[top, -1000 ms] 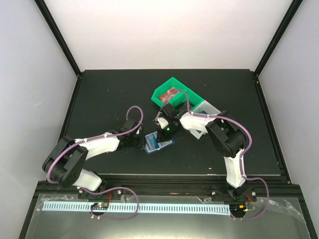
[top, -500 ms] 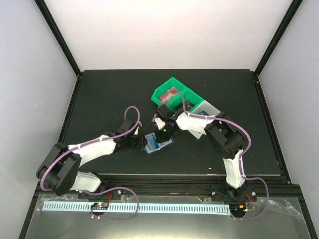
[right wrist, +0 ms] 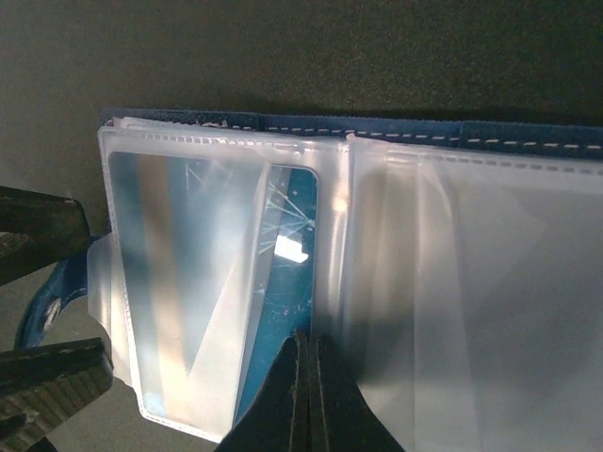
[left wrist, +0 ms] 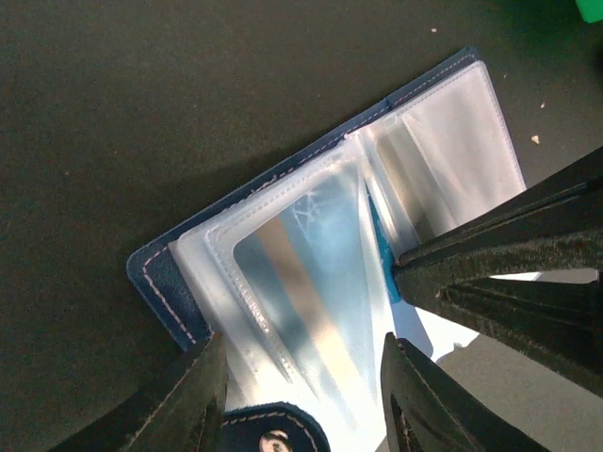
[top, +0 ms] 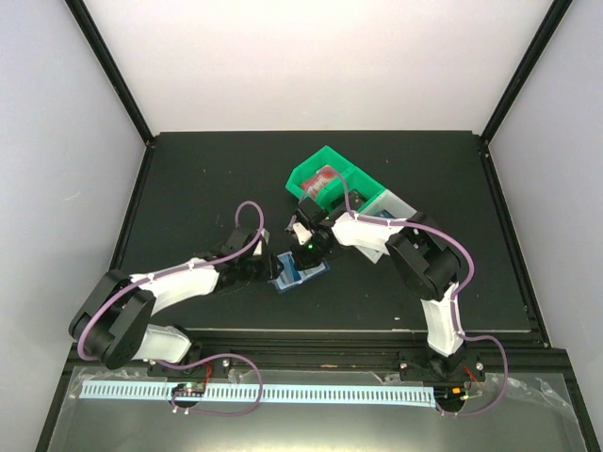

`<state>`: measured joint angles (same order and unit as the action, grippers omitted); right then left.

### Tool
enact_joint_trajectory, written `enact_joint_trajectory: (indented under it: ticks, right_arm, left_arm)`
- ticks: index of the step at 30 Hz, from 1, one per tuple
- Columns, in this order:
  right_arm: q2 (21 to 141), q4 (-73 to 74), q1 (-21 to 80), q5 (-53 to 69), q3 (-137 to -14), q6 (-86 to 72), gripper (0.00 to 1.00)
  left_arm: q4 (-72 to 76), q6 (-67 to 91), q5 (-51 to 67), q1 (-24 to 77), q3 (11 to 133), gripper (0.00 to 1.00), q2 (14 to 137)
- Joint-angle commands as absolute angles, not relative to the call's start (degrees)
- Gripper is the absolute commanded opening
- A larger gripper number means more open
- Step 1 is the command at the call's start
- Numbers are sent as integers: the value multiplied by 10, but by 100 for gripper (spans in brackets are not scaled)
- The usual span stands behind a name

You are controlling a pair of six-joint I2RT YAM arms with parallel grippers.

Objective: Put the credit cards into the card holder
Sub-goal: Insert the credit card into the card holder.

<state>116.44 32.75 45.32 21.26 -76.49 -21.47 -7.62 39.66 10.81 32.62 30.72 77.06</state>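
Observation:
The dark blue card holder point(top: 300, 273) lies open on the black mat, its clear sleeves facing up point(left wrist: 165, 282) point(right wrist: 396, 127). A blue card point(right wrist: 287, 311) sits slanted in the sleeves by the spine. It also shows as a thin strip in the left wrist view point(left wrist: 381, 247). My right gripper point(right wrist: 309, 337) point(top: 303, 256) points down, shut, with its tips against that card's edge. A second card with a pale stripe point(left wrist: 301, 282) sits in the left sleeve. My left gripper point(left wrist: 303, 344) point(top: 268, 270) is open, its fingers either side of that sleeve's outer edge, next to the snap tab point(left wrist: 273, 438).
A green compartment tray point(top: 306, 174) stands behind the holder with a red-and-white card point(top: 325, 176) in it. Its white part point(top: 396, 202) lies to the right, under my right arm. The two grippers are close together over the holder.
Over the last second my left arm has drawn back slightly left, its gripper staying by the holder's left edge. My right gripper has shifted slightly left and down onto the sleeves. Little has moved in the last half second.

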Motion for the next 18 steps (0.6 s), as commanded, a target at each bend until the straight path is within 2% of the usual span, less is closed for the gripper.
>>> enact_joint_trajectory:
  ticks: [1,18]
  right_arm:
    - [1219,346,450,117,-747,-219,1]
    - [1221,337,450,123,-739,-224,1]
  left_arm:
    - [-35,409,126,325,306,47,783]
    - [-16,423,143,324,310,50,817]
